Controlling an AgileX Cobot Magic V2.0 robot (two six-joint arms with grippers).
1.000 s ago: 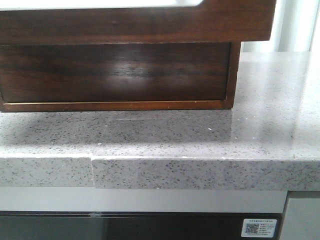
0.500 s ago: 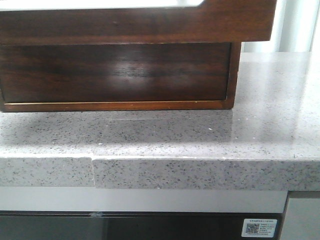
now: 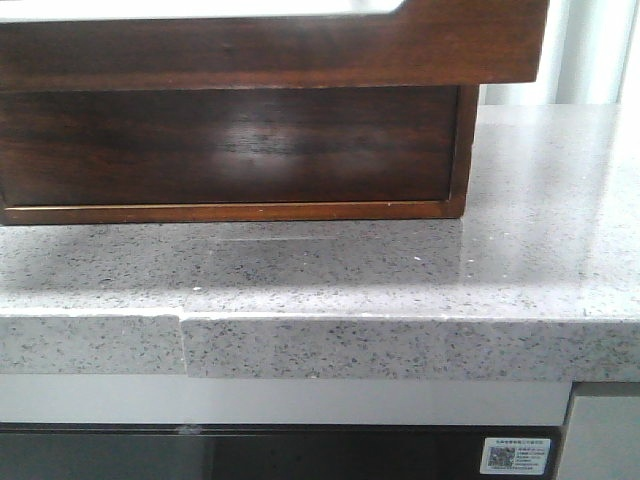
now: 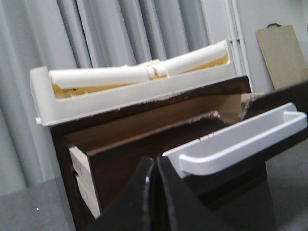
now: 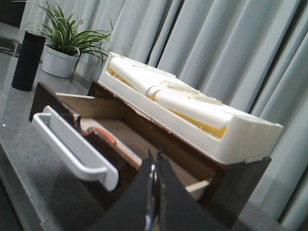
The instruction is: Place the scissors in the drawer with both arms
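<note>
The dark brown wooden drawer (image 3: 270,50) stands pulled out of its low cabinet (image 3: 230,145). No gripper shows in the front view. In the right wrist view the drawer (image 5: 139,126) is open, and an orange-edged piece of the scissors (image 5: 107,136) lies inside it behind the front panel; the rest of the scissors is hidden. My right gripper (image 5: 154,156) is shut and empty, in front of the drawer's open side. In the left wrist view my left gripper (image 4: 155,161) is shut and empty, close to the drawer's front panel.
A white bar handle (image 5: 72,144) runs across the drawer front; it also shows in the left wrist view (image 4: 240,142). A white foam tray (image 5: 192,115) lies on top of the cabinet. A potted plant (image 5: 67,43) and a black cylinder (image 5: 26,60) stand beyond on the grey speckled counter (image 3: 400,270).
</note>
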